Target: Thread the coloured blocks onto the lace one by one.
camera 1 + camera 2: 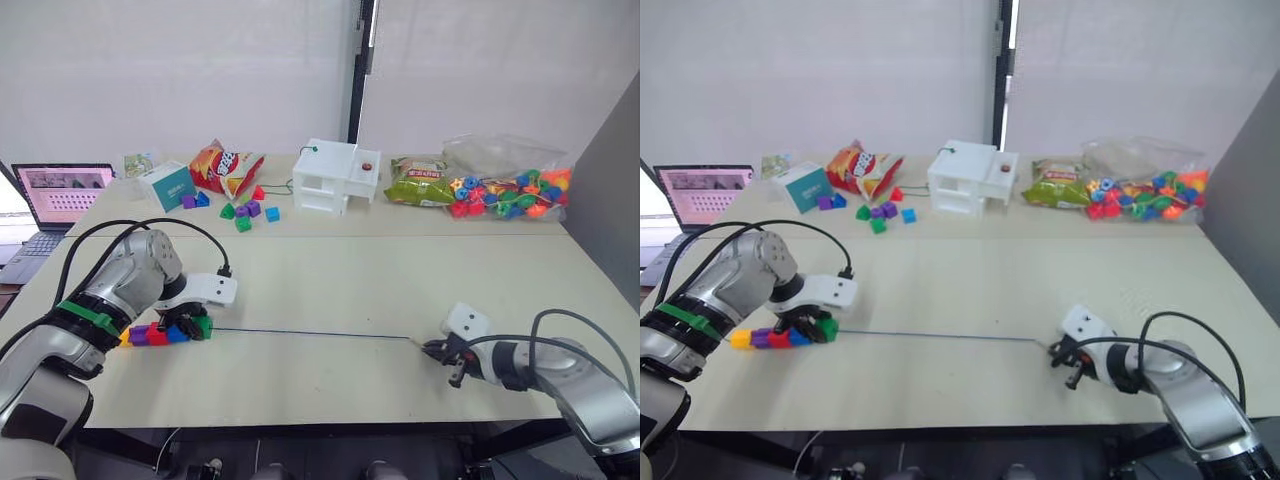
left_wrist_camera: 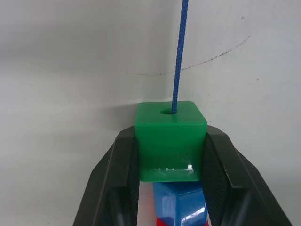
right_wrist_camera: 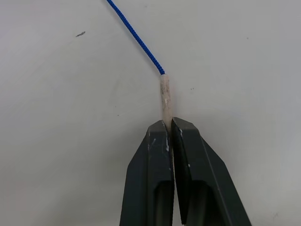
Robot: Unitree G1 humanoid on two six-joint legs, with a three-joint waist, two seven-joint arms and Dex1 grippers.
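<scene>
**Lace pulled taut between both pincers, five blocks strung on it**

Lace (image 1: 310, 333) runs in a straight dark-blue line across the pale table (image 1: 340, 280), from the left pincer (image 1: 190, 328) to the right pincer (image 1: 437, 350). Its stiff pale tip (image 3: 165, 96) is pinched between the right pincer's two black fingers (image 3: 155, 155), which are pressed together on it; the blue cord leaves the tip heading away from that pincer, along the tabletop.

At the other end, the left pincer's fingers (image 2: 120, 165) clamp the green block (image 2: 170, 139) from both sides. The lace enters a round hole in the face of the green block that points away from the pincer. Directly behind the green one, deeper between the fingers, sits the blue block (image 2: 181, 205), with a sliver of red behind it. In the right eye view the whole row of coloured blocks (image 1: 780, 338) lies on the table touching one another: yellow-orange at the outer end, then purple, red, blue and green, the green end under the left pincer.

Well beyond both pincers, at the far side of the table, lie a few loose small blocks (image 1: 245, 211), a snack bag (image 1: 225, 167), a white box (image 1: 335, 176) and a clear bag of beads (image 1: 510, 190).
</scene>
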